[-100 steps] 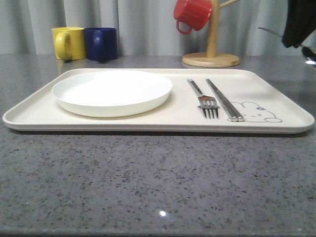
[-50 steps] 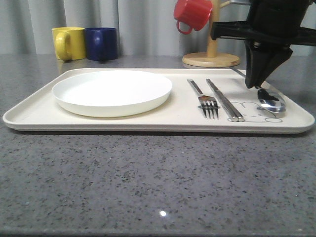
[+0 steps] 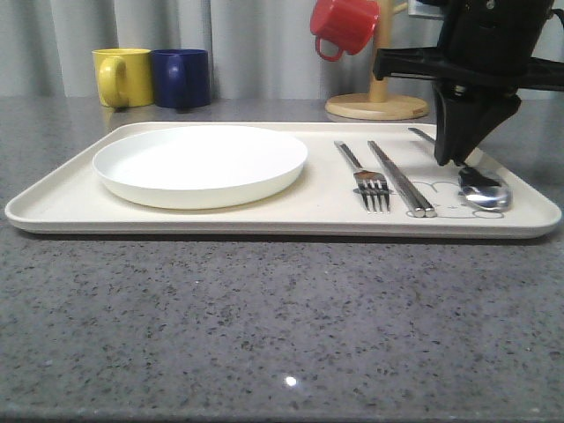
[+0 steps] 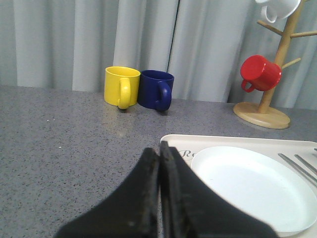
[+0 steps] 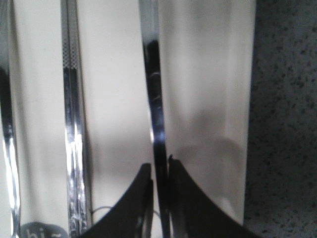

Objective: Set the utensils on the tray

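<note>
Tray [image 3: 62, 207] bears one plate [image 3: 200, 164], fork [image 3: 366, 176], spoon [image 3: 483, 189].

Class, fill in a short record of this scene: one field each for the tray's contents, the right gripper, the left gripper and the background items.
Tray: plate, fork, chopsticks, spoon
Right gripper: opening around spoon handle, bowl resting on tray
Left gripper: shut, holding nothing, held up away from the tray
Background: yellow mug, blue mug, red mug on wooden stand
</note>
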